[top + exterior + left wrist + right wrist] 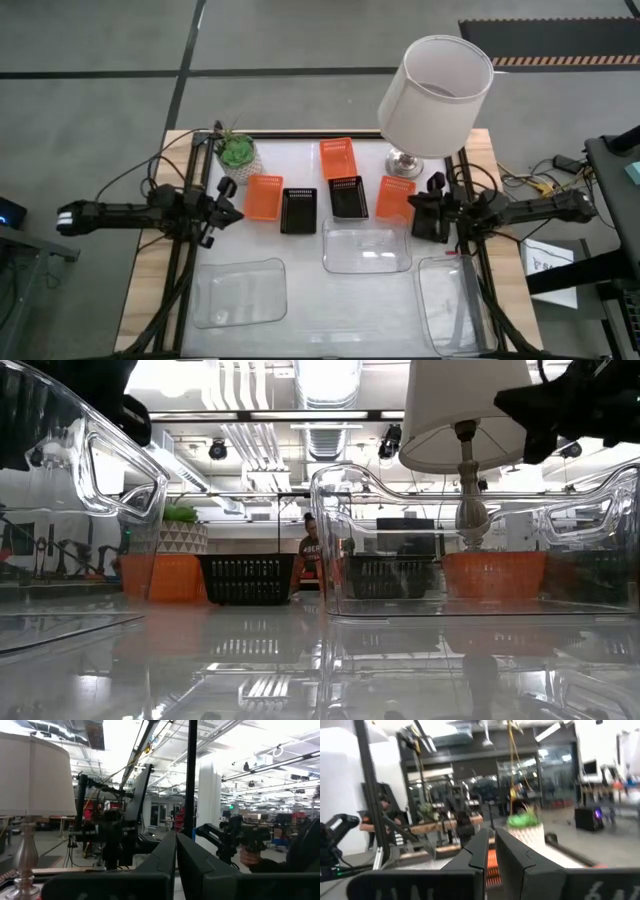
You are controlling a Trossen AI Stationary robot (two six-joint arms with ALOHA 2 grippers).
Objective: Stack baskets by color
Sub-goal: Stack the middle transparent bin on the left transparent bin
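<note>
Three orange baskets (pixel 263 197) (pixel 338 158) (pixel 396 197) and three black baskets (pixel 298 210) (pixel 348 196) rest on their bottoms in the far half of the white table top. Three clear trays (pixel 366 245) (pixel 240 292) (pixel 455 305) stand nearer the front. My left gripper (pixel 236 211) (pixel 176 837) hovers shut at the table's left side, just left of the left orange basket, and holds nothing. My right gripper (pixel 415 208) (pixel 490 834) hovers shut at the right side, beside the right orange basket, also holding nothing. Both point about level across the table.
A lamp with a white shade (pixel 435 95) stands at the far right, its shade overhanging the right orange basket's area. A green potted plant (pixel 237 152) sits at the far left. Black frame posts (pixel 190 200) (pixel 465 190) rise beside each arm. People show in the room beyond.
</note>
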